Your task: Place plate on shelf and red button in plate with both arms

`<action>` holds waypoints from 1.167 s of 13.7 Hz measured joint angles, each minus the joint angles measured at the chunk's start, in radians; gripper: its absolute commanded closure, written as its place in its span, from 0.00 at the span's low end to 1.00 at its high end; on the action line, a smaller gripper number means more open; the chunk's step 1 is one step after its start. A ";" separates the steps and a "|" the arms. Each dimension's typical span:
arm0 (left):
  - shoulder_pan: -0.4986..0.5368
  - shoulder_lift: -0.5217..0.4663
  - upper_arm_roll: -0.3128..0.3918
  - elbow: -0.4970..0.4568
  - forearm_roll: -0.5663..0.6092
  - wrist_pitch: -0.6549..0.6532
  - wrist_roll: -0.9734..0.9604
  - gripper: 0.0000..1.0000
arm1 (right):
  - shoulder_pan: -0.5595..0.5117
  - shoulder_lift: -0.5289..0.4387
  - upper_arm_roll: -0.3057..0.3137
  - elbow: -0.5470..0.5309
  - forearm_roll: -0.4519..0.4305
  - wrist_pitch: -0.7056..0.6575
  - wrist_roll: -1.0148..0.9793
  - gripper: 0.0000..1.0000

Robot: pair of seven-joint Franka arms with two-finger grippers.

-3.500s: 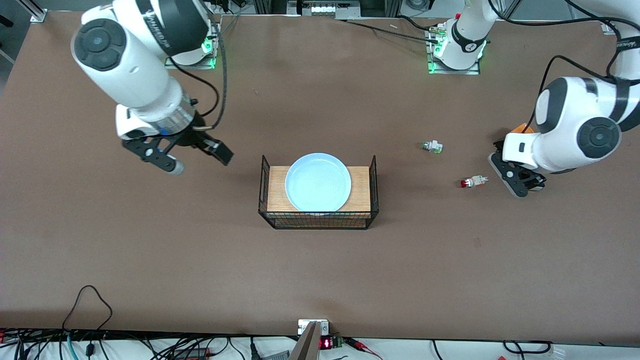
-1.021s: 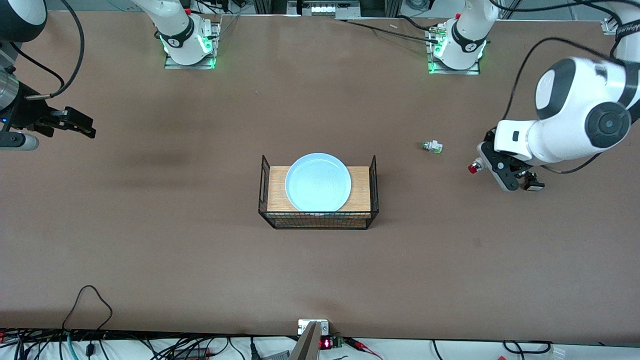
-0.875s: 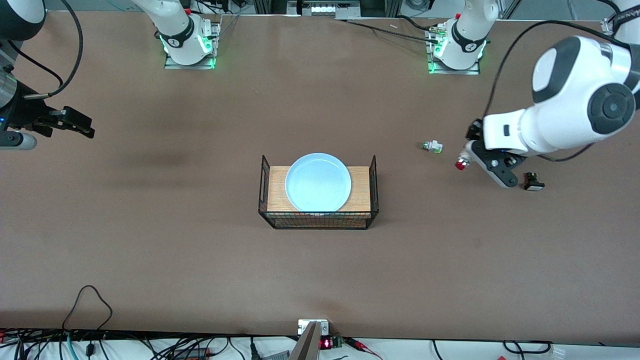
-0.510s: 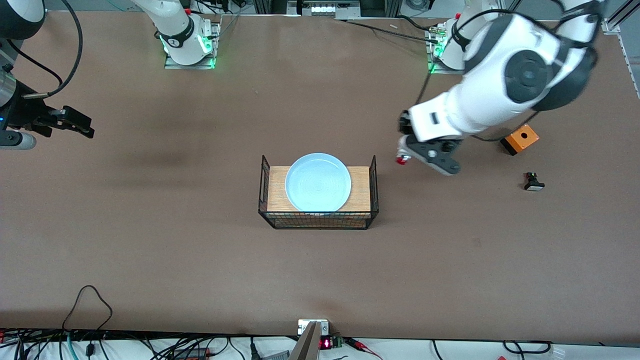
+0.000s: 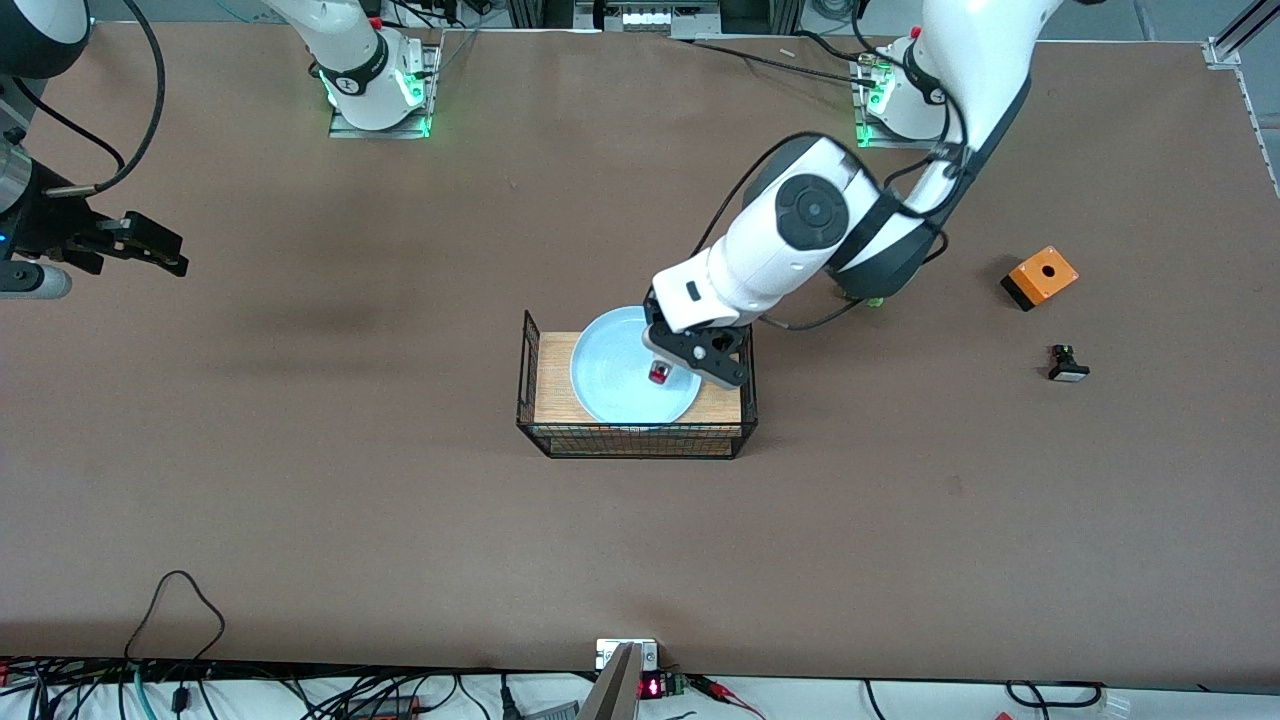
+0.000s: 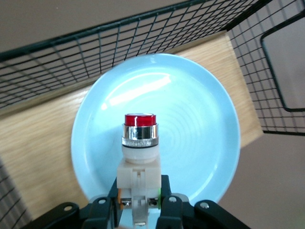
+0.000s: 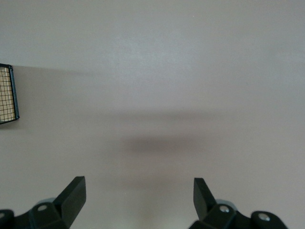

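Over the plate (image 5: 620,370), my left end effector (image 5: 662,374) pinches the red button (image 6: 139,143) by its cream body, glossy cap outward, ready, I judge, to drop onto the smooth pale-blue dish. That plate sits on a wooden board inside a wire basket (image 5: 528,400) mid-desk. My right end effector (image 7: 138,195) waits, fingers spread, holding nothing, over bare desk at its own end.

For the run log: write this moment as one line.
left hand: shut on red-capped white push-button, over round pale-blue plate | plate: on wooden board in black wire rack | right hand: open, waiting
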 measured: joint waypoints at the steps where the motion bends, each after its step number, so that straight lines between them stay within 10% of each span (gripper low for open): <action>1: -0.006 0.028 0.000 0.002 0.019 0.036 0.000 0.91 | 0.000 0.000 0.000 0.000 0.000 0.000 0.000 0.00; 3: -0.025 0.059 0.000 0.012 0.032 0.070 0.000 0.01 | 0.000 0.000 0.000 0.000 0.000 0.000 0.000 0.00; 9: -0.010 0.023 0.004 0.061 0.034 -0.036 -0.001 0.00 | 0.000 0.000 0.000 0.001 0.000 0.000 0.000 0.00; 16: 0.126 -0.251 0.014 0.148 0.042 -0.707 -0.074 0.00 | 0.000 0.000 0.002 0.002 0.000 -0.001 -0.001 0.00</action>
